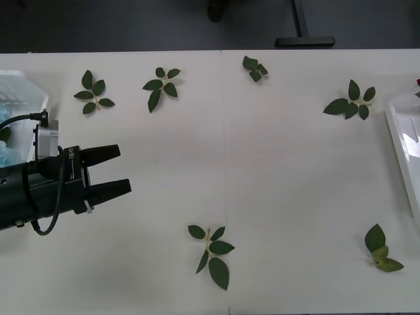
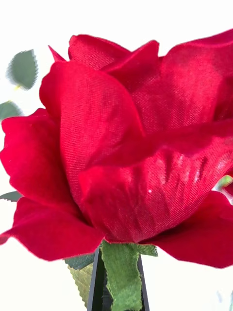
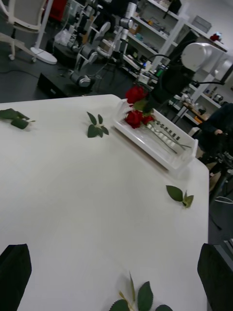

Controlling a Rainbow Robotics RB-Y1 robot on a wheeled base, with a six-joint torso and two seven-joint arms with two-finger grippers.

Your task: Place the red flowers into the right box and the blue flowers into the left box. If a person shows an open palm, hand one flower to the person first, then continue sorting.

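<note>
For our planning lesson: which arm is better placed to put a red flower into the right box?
Right: the right gripper is shut on a red flower, while the left gripper hangs open and empty near the left box.

Even, bright overhead light washed the white matte table (image 1: pixel 275 184), so the scattered green fabric leaf sprigs (image 1: pixel 211 252) cast hardly any shadow, while the black two-finger left gripper (image 1: pixel 113 172) threw only a faint soft grey patch below itself. In the right wrist view the deep-red satin rose bloom (image 2: pixel 131 146) sat sharp enough to show its weave, against a blown-out white background with blurred leaves at the edge. The left wrist view looked dimmer and softer, its cluttered room behind the shallow white plastic tray (image 3: pixel 160 146) slightly hazy.
</note>
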